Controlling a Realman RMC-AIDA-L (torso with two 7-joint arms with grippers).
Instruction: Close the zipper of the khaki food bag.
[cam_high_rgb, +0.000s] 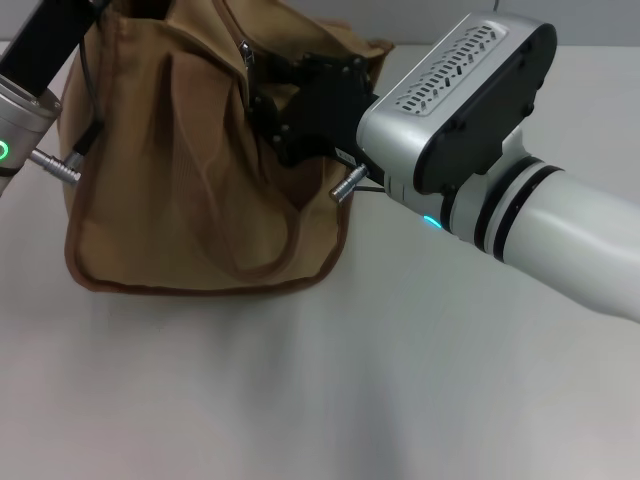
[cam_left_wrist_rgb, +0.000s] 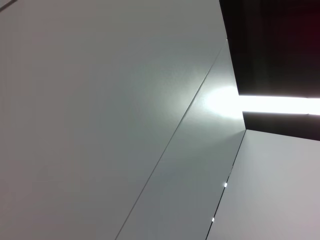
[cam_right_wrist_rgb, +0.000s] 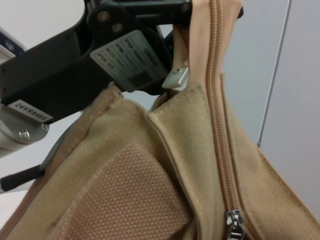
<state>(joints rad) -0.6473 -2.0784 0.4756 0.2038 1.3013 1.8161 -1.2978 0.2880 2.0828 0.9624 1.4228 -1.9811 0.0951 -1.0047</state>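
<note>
Up top, left gripper (cam_right_wrist_rgb: 172, 20) pinching khaki food bag (cam_high_rgb: 190, 180); zipper (cam_right_wrist_rgb: 220, 125) (slider low) — taut

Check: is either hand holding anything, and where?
Left hand pinches the zipper by its far end on the khaki food bag. Right hand: cannot tell.

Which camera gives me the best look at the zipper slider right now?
The right wrist view: the silver slider sits close on the zipper. The head view shows it small and far off on the khaki food bag; the left wrist view shows none of it.

Soft even light — glare perhaps overhead.
</note>
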